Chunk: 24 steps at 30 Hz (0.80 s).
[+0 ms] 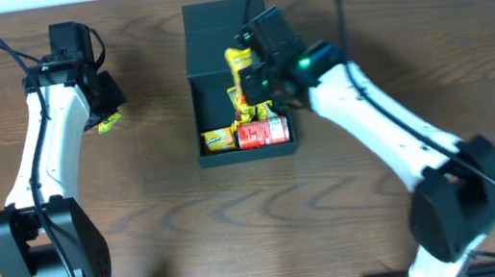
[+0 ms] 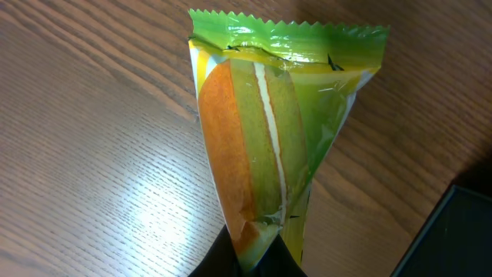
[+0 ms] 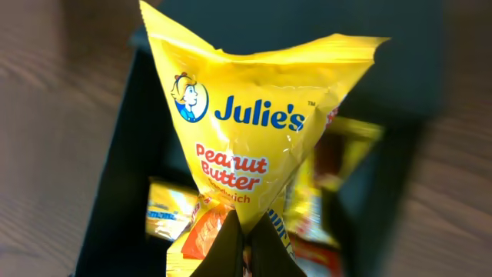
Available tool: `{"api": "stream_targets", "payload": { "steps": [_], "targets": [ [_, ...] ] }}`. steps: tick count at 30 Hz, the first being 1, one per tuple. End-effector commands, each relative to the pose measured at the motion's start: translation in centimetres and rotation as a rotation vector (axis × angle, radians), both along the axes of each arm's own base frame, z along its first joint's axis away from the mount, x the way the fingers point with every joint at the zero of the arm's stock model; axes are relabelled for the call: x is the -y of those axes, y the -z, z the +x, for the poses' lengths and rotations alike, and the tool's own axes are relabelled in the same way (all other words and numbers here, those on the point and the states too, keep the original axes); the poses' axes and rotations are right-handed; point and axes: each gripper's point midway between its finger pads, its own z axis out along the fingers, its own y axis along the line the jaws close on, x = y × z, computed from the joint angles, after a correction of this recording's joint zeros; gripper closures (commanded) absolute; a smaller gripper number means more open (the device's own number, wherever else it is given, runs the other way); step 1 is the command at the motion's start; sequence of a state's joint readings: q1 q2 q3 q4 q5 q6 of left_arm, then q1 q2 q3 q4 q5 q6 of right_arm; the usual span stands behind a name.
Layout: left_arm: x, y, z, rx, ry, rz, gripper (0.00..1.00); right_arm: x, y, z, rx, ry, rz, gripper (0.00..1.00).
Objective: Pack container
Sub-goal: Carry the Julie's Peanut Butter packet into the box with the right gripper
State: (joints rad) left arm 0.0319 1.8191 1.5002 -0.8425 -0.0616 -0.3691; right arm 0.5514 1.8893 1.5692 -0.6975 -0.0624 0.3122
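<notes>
one dark teal-black square cardboard box [image 1: 212, 22] at upper centre of the overhead frame. one small red metal can [image 1: 263, 133] inside it. one yellow foil snack packet [image 1: 239, 62] over the box, and at least two more yellow packets [image 1: 219, 140] within; the heap hides any others. one green plastic cake packet [image 1: 110, 124] at upper left.

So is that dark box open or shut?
Open: the overhead view looks straight down into the box, where a red can and yellow packets lie inside.

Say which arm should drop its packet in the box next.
Right. The right gripper holds the yellow packet over the open container; the left gripper holds the green packet over the table, off to the side.
</notes>
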Motion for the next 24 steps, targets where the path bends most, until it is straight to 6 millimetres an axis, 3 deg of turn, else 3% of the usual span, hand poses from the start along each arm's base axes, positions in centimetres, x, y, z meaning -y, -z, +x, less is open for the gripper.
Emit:
{"api": "stream_targets", "payload": {
  "steps": [1,8,11,17,24],
  "targets": [
    [-0.5,-0.7,0.5,0.016,-0.007,0.025,0.94,-3.0,0.5,-0.2,-0.007,-0.074,0.034,0.98],
    [-0.5,-0.8,0.7,0.028,-0.008,0.024,0.94,-6.7,2.4,-0.4,-0.029,-0.137,0.026,0.98],
    [-0.5,-0.8,0.7,0.028,-0.008,0.024,0.94,-7.3,3.2,-0.7,-0.036,-0.146,0.019,0.98],
    [-0.5,-0.8,0.7,0.027,-0.007,0.023,0.94,-7.0,6.2,-0.6,-0.100,-0.081,-0.001,0.98],
    [-0.3,-0.8,0.7,0.028,-0.004,0.015,0.94,-5.6,7.6,0.6,-0.094,0.007,-0.049,0.98]
  ]
}}
